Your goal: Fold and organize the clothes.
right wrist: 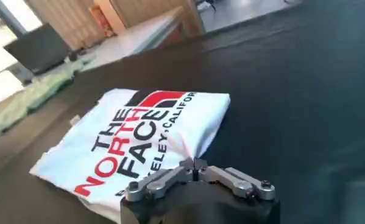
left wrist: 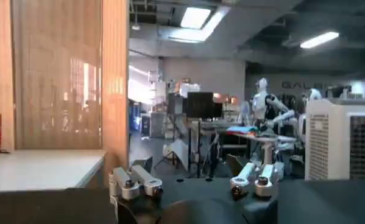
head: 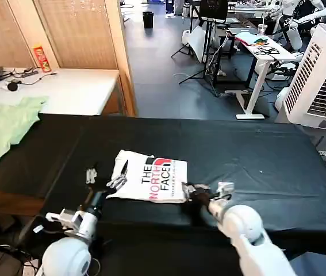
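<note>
Black cloth covers the counter (head: 266, 167) in front of you, and the white T-shirt (head: 151, 178) lies folded on it near the front edge, its "THE NORTH FACE" print facing up. Your right gripper (head: 208, 192) sits at the shirt's right edge; its fingers (right wrist: 164, 181) are opening over the fabric there, letting go of the shirt's edge. Your left gripper (head: 102, 179) is in the air, well above the table, with its fingers spread wide, holding nothing. Farther left, a pale green garment (head: 4, 129) drapes over the counter's corner, well apart from the shirt.
</note>
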### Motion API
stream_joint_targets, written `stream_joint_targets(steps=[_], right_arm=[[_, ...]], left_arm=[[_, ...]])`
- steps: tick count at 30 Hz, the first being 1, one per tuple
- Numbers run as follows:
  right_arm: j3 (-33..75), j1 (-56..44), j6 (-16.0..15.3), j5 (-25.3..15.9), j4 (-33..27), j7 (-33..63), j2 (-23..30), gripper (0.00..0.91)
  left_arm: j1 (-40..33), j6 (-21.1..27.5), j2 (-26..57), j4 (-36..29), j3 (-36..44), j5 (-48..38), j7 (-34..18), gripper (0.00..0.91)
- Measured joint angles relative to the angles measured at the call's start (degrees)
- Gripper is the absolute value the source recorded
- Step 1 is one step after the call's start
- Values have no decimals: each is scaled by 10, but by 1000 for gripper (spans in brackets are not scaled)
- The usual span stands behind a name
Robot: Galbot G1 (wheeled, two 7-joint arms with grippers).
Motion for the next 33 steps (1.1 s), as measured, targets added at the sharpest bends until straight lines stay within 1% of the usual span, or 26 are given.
stream_joint_targets(steps=[2, 4, 7, 10, 13, 16, 18, 21, 25, 26, 28, 31, 33], right_arm=[[5, -7, 9, -15, 15, -14, -18, 878], [10, -18, 26, -34, 30, -27, -35, 878], [14, -37, 65, -77, 51, -30, -53, 878], [18, -56, 102, -117, 67, -23, -61, 878], [23, -85, 159, -143, 83, 1, -62, 878], [28, -121, 223, -176, 97, 22, -61, 878], [32, -150, 271, -202, 104, 40, -58, 878], [42, -193, 334, -244, 109, 66, -53, 878], [56, -245, 399, -282, 119, 94, -48, 878], [58, -257, 412, -286, 122, 105, -46, 878], [59, -283, 424, -289, 130, 122, -43, 878], [65, -319, 429, -284, 143, 141, -39, 878], [70, -347, 425, -275, 156, 157, -38, 878]], left_arm=[[2, -4, 0, 3, 0, 2, -2, 878], [4, -13, 1, 6, -1, 6, -2, 878], [7, -36, 1, 13, -2, 12, -1, 878], [14, -38, 0, 15, -5, 9, -6, 878], [22, -29, 2, 11, -5, 7, -17, 878], [36, -28, 6, 2, -9, 5, -19, 878], [49, -29, 6, -2, -12, 2, -22, 878], [73, -31, 8, -5, -17, 2, -26, 878], [108, -15, 14, -15, -28, 2, -36, 878], [118, -9, 16, -18, -30, 1, -36, 878], [140, 4, 21, -27, -39, -6, -36, 878], [174, 24, 29, -43, -54, -19, -40, 878], [195, 32, 33, -53, -65, -20, -41, 878]])
